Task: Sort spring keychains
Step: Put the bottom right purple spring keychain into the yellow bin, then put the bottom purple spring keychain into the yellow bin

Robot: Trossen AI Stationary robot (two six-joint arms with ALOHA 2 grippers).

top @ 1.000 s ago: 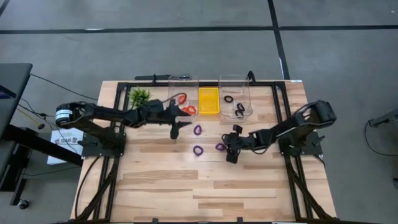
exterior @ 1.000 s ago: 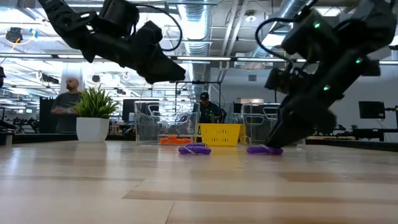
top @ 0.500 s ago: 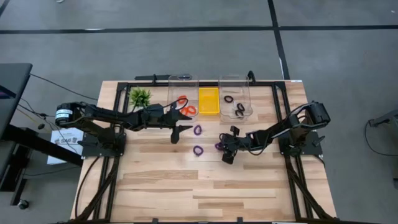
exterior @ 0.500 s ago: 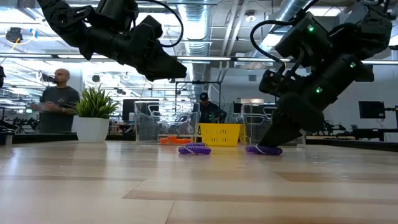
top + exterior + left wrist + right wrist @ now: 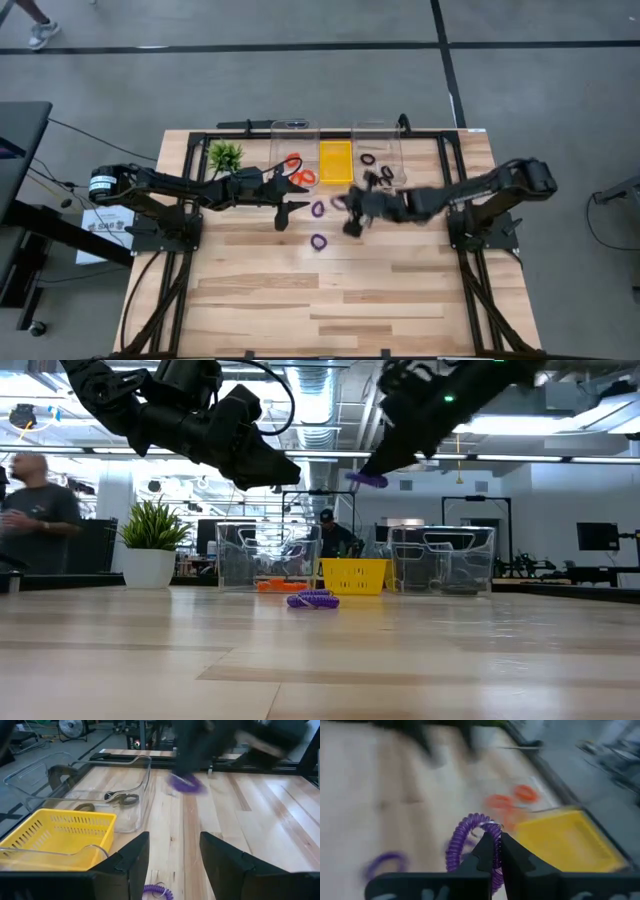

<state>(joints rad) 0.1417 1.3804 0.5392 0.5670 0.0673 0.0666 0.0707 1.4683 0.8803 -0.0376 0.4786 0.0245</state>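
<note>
My right gripper (image 5: 350,216) is high above the table's middle, shut on a purple spring keychain (image 5: 367,479). Two more purple spring keychains (image 5: 318,209) (image 5: 319,241) lie flat on the wood. My left gripper (image 5: 285,211) hovers open just left of them, and one purple coil (image 5: 157,891) shows below its fingers. Orange-red spring keychains (image 5: 296,170) lie in the left clear bin. Black ones (image 5: 380,172) lie in the right clear bin. My right gripper pinches one side of the purple coil loop (image 5: 491,833) between its two fingers, at their free ends. The fingers slant downward toward the table's left. The loop (image 5: 465,845) sticks out past the fingertips, lifted well clear of the table.
A yellow basket (image 5: 335,161) stands between the two clear bins (image 5: 294,150) (image 5: 378,150) at the far edge. A small green plant (image 5: 225,155) stands to their left. People move in the room behind the table (image 5: 40,510).
My right gripper has shut on the purple keychain that lay at its fingertips. It has lifted it clear of the table and carried it up, toward the far edge and somewhat left, nearer the bins. The two other purple keychains have stayed in place.
</note>
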